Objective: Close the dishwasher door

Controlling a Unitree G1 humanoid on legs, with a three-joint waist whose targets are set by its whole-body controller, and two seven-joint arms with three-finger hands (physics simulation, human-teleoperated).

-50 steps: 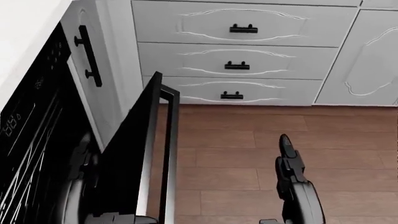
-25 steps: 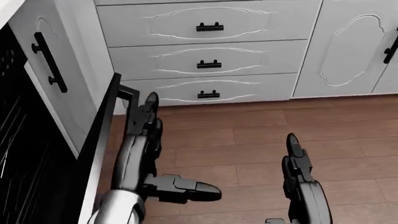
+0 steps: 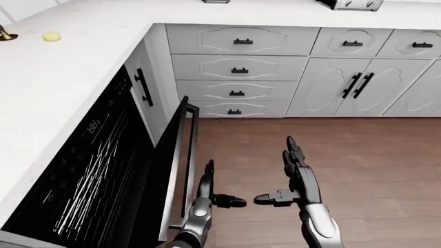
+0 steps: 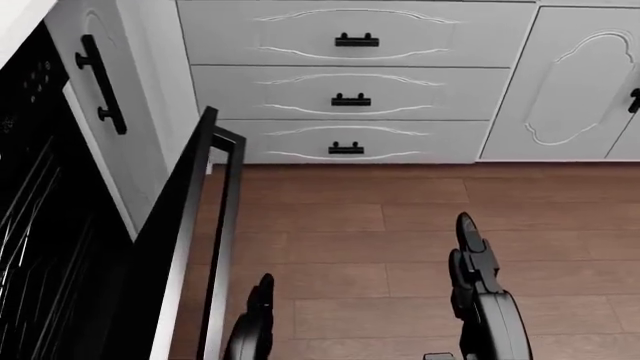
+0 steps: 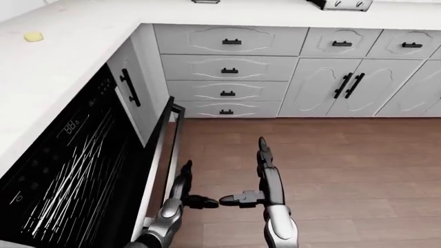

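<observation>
Left of the white cabinets (image 3: pixel 238 67), the dishwasher door (image 3: pixel 167 175) hangs partly open, its bar handle (image 3: pixel 187 155) along the top edge. It looks like a stiff, hinged, heavyish panel, so I'd push flat near that handle. Left hand (image 3: pixel 207 188) sits just beside the door, fingers spread, holding nothing; right hand (image 3: pixel 295 173) likewise.

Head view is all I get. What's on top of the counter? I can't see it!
Observer: A small yellow thing lies on the white counter, top left in the left-eye view.
Operator: Is my left hand touching the door?
Observer: The left hand is beside the dishwasher door, fingers open; whether it touches, I can't tell.
Operator: Anything shiny up there?
Observer: A toaster, partly cut off at the top edge.
</observation>
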